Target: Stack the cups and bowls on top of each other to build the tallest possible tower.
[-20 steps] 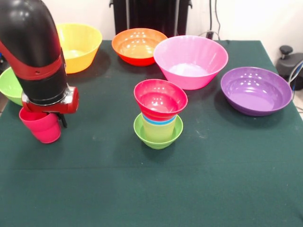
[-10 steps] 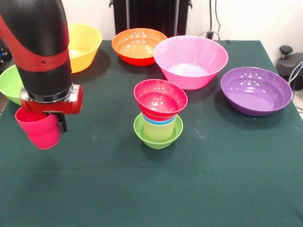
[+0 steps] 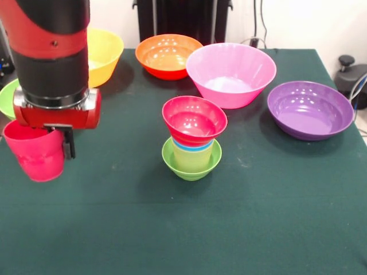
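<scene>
The red cup (image 3: pixel 34 154) is held upright at its rim by the gripper (image 3: pixel 54 137), at the picture's left edge, and looks lifted clear of the green counter (image 3: pixel 229 229); one dark finger (image 3: pixel 69 144) is seen down the cup's outer wall, the other is hidden, presumably inside. The gripper is thus pinched on the cup's wall. The cup is judged light, thin, stiff plastic, smooth and glossy, so slippery; a rim-wall pinch is judged the right hold, since the taper gives no purchase lower down. Some tilt or swing in the grip is possible. The tower (image 3: pixel 192 143) stands mid-counter, well apart from the cup: lime bowl (image 3: pixel 192 166) at the base, a pale yellow cup (image 3: pixel 192 156) nested in it, a blue rim (image 3: pixel 192 146) just showing above, the small red bowl (image 3: pixel 195 119) on top, tilted slightly toward the camera. That top bowl is wide and shallow; a cup set in it is judged likely to slide or tip the light pile. Farther back are the orange bowl (image 3: pixel 167 54), pink bowl (image 3: pixel 231 73), purple bowl (image 3: pixel 309 109), yellow bowl (image 3: pixel 103 51) and, partly hidden behind the arm, a green bowl (image 3: pixel 8 97).
</scene>
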